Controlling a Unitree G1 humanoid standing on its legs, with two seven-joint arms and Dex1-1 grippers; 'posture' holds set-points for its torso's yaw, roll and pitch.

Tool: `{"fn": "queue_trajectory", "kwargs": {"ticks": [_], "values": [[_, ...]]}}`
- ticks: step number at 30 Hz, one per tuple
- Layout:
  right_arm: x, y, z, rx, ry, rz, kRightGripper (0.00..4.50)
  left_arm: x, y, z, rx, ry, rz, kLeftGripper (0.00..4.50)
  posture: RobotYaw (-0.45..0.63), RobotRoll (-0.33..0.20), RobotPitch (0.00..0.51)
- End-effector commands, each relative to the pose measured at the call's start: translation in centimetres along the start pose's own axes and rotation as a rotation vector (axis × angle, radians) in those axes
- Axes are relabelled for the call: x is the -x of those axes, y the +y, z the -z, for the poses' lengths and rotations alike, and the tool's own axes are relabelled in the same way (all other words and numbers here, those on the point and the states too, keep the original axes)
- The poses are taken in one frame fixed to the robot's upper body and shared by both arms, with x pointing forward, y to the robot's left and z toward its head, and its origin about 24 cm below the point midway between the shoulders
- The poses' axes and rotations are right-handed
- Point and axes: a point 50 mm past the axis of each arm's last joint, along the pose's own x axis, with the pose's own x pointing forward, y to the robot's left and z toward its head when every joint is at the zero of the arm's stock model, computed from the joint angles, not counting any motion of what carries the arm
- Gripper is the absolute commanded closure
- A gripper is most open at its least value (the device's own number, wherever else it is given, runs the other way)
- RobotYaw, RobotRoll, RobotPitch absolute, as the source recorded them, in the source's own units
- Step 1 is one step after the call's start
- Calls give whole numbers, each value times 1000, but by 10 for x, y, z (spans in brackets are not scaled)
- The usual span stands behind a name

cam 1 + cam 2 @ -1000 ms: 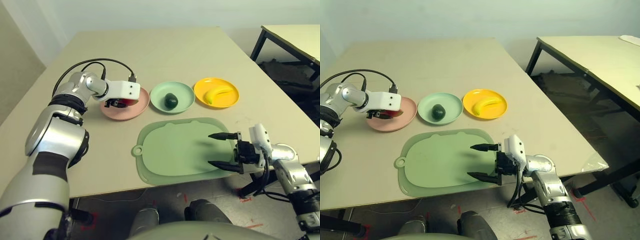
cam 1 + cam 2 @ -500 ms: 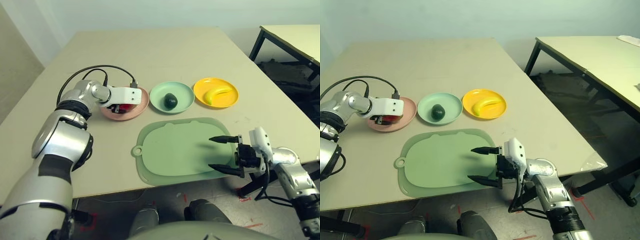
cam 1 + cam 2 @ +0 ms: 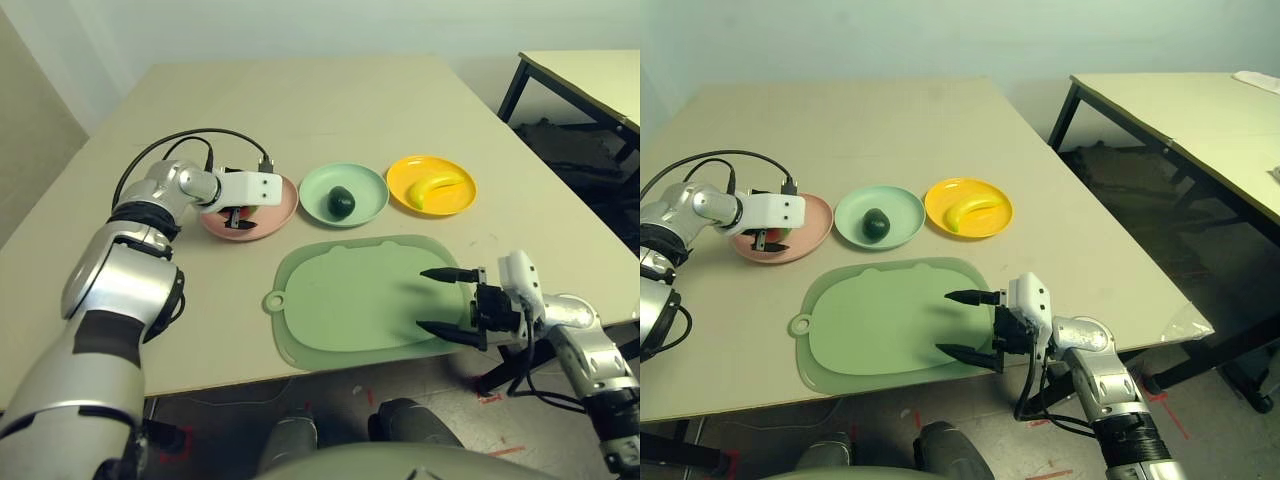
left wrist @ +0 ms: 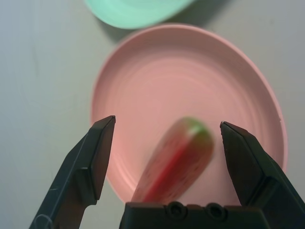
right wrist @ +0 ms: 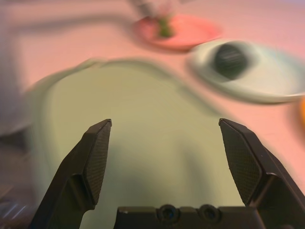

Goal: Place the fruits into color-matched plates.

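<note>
My left gripper [image 3: 236, 212] hangs open low over the pale pink plate [image 3: 283, 214]. The red watermelon wedge [image 4: 176, 162] with its green rind lies in that plate [image 4: 190, 81], between the spread fingers and free of both. The small dark avocado [image 3: 342, 202] rests in the mint green plate [image 3: 368, 183]. Inside the bright yellow plate [image 3: 458, 204] lies the curved banana [image 3: 436, 188]. My right gripper [image 3: 421, 298] is open and holds nothing, hovering over the near right part of the green mat [image 3: 345, 300].
The mat with its ring tab lies in front of the three plates, close to the table's near edge. A black cable loops over my left forearm. A second table [image 3: 590, 75] stands at the far right across a gap.
My left gripper has opened and let go of the watermelon wedge, which now lies in the pink plate. The right arm has barely shifted.
</note>
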Motion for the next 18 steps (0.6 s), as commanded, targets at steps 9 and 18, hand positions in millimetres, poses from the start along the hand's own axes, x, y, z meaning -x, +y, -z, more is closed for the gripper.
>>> {"fn": "queue_trajectory", "kwargs": {"ticks": [9, 18], "values": [[5, -15, 4, 4, -55, 294, 0, 40, -58, -15, 473, -511, -302, 41, -21, 0, 8], [36, -22, 40, -42, 74, 424, 0, 69, -106, -15, 844, -553, -608, 41, 46, 0, 17]]}}
